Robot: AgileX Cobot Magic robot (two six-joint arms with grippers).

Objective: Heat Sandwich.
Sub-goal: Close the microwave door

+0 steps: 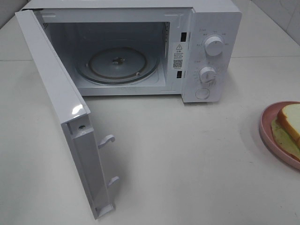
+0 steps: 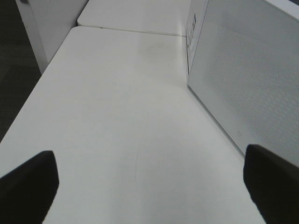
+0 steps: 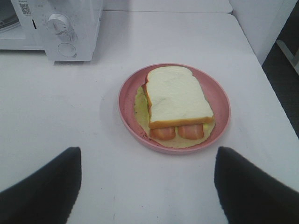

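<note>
- Sandwich [image 3: 177, 100]: I see it lying flat on the pink plate [image 3: 219, 95], white bread uppermost with a golden-tan crust edge, a pale green leafy layer spreading out beneath, and two orange-pink sausage ends showing at the side nearest my right wrist camera. In the high view only a corner of it shows at the right edge.
- Pink plate: round, resting on the white table [image 1: 187, 154], to the right of the microwave [image 1: 211, 47] and clear of it.
- Right gripper [image 3: 147, 186]: I read its fingers [image 3: 42, 191] as spread wide, dark tips on either side of the frame, nothing between them; it hangs above the table just short of the plate, touching neither plate nor sandwich.
- Microwave: white, two dials and a round button on its front panel; its door [image 1: 65, 117] stands swung open to the left, with the glass turntable [image 1: 117, 65] visible inside.
- Left gripper [image 2: 149, 186]: fingers fully apart and holding nothing, over bare table beside the microwave's open door.
</note>
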